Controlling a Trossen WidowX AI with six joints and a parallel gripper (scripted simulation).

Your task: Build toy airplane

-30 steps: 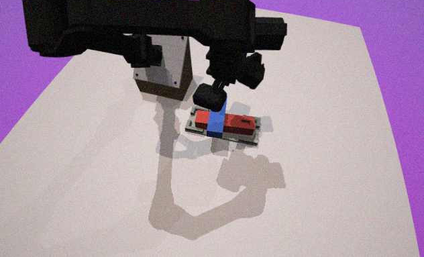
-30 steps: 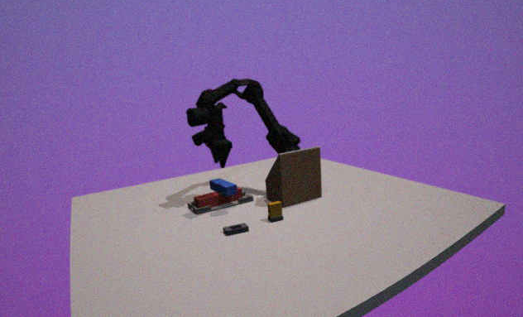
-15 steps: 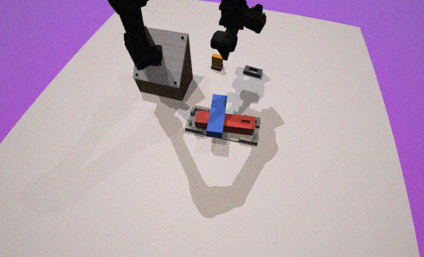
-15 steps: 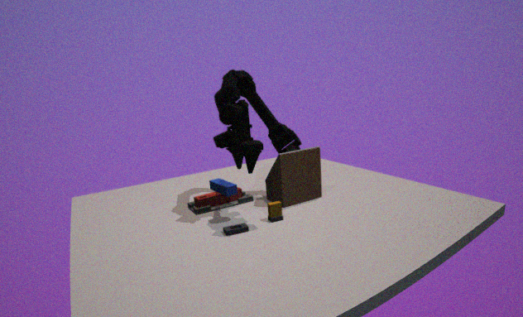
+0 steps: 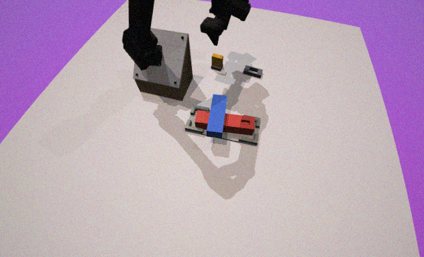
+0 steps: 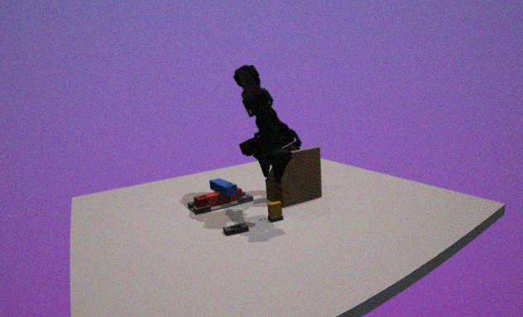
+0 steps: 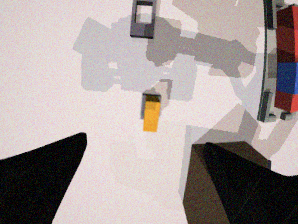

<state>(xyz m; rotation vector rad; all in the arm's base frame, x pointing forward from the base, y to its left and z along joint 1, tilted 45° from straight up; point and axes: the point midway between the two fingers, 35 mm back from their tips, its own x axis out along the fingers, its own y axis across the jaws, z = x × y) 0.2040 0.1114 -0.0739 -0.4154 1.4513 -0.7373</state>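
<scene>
Between the fin (image 5: 217, 61) (image 6: 275, 210) (image 7: 151, 116) and the dark holder (image 5: 252, 73) (image 6: 236, 229) (image 7: 142, 31), a gap of open surface (image 5: 168, 206) (image 6: 165, 271) (image 7: 45, 65) permits passage. The block (image 5: 187, 68) (image 6: 301, 177) (image 7: 200, 185) obstructs one side of the fin; the wing (image 5: 217, 115) (image 6: 223, 187) (image 7: 287, 77) overhangs the fuselage (image 5: 239, 123) (image 6: 207, 199) (image 7: 287, 35), barring low travel there.

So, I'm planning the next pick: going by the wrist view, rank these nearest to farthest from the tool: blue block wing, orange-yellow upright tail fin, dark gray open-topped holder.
From the tool:
1. Tail fin, just ahead
2. Holder, top
3. Wing, right edge
</scene>
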